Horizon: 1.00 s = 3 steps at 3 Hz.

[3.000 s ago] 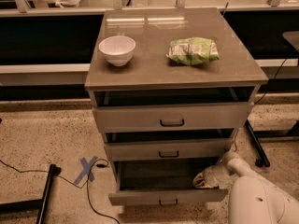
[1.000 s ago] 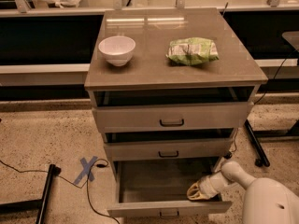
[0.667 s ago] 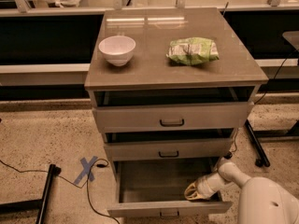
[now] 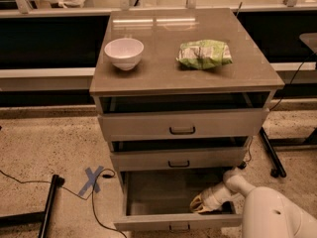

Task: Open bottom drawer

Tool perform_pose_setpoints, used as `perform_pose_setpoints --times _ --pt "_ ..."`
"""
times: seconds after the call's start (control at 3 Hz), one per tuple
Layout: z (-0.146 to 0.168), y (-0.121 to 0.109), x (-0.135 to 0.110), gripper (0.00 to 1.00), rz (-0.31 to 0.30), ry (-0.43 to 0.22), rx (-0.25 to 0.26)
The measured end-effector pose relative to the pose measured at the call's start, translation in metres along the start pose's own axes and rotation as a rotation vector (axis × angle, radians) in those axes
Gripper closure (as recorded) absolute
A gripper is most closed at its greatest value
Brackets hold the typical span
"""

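Note:
The bottom drawer [image 4: 148, 222] is the lowest of the cabinet's three and stands pulled far out, its grey-brown inside showing and nothing else visible in it. Its narrow front panel runs along the bottom edge of the view, with the small dark handle [image 4: 179, 227] just visible. My gripper [image 4: 197, 205] reaches into the drawer's right front corner from the right, its yellowish tip just behind the front panel. The white arm [image 4: 270, 213] fills the lower right corner.
On the cabinet top [image 4: 158, 73] stand a white bowl [image 4: 124, 52] and a green snack bag [image 4: 204, 53]. The top drawer [image 4: 182, 124] and middle drawer [image 4: 178, 158] stick out slightly. A blue tape cross [image 4: 91, 179], a cable and a black stand foot [image 4: 47, 209] lie on the floor at left.
The bottom drawer has slid further out toward the camera since three seconds ago. My gripper has moved down and left with it, staying inside its right front corner.

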State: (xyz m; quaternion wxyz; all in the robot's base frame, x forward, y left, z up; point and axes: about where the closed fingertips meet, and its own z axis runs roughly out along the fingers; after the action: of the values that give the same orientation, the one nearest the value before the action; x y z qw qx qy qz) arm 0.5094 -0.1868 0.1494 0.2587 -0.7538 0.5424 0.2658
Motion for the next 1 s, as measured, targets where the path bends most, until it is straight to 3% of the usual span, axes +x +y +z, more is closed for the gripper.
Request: perform_pose_setpoints --times 0.33,1.0 --pt "0.011 -0.003 0.000 1.00 0.034 -0.005 -0.015" --pt "0.012 0.009 0.000 1.00 0.203 -0.019 -0.037"
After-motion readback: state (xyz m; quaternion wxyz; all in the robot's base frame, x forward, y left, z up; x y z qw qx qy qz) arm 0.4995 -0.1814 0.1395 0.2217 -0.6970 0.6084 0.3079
